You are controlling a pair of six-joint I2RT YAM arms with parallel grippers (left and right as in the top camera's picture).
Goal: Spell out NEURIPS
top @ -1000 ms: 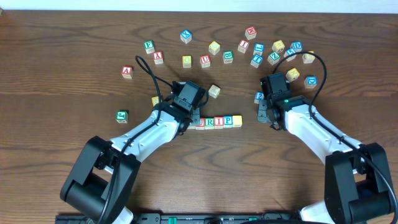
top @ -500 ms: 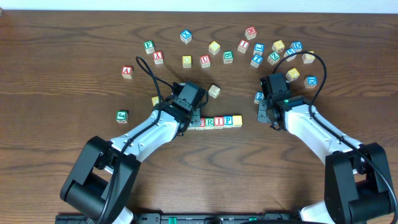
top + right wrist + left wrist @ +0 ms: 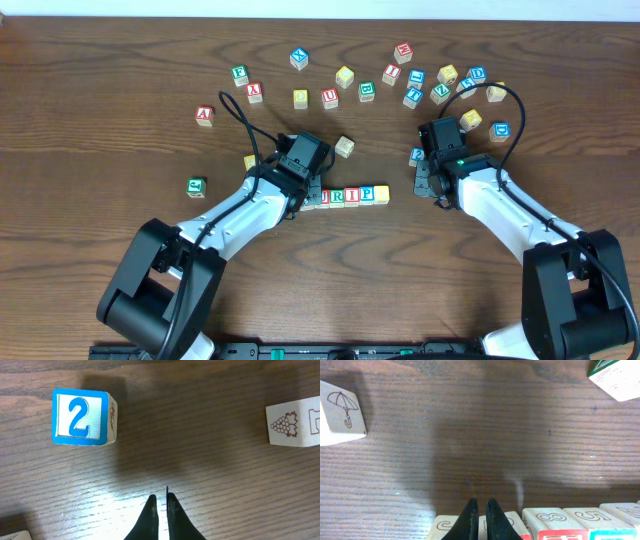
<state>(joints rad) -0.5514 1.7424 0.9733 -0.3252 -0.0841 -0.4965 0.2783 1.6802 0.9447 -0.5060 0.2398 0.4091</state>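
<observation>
Dark wooden table (image 3: 90,250) bears a central row of letter cubes (image 3: 350,195), loose cubes (image 3: 345,76) scattered farther back

Robot lab, wooden table (image 3: 80,250), mounted arms (image 3: 240,215)

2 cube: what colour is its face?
The 2 cube is blue and white, clearest in the right wrist view.

My left arm (image 3: 235,215) and right arm (image 3: 505,210) have white link shells with chunky black joints and bases. A black cable (image 3: 519,105) loops off each wrist, and there's a tiny green light (image 3: 460,160) on the right one. The fingers (image 3: 469,519) are thin black tapered blades.
</observation>
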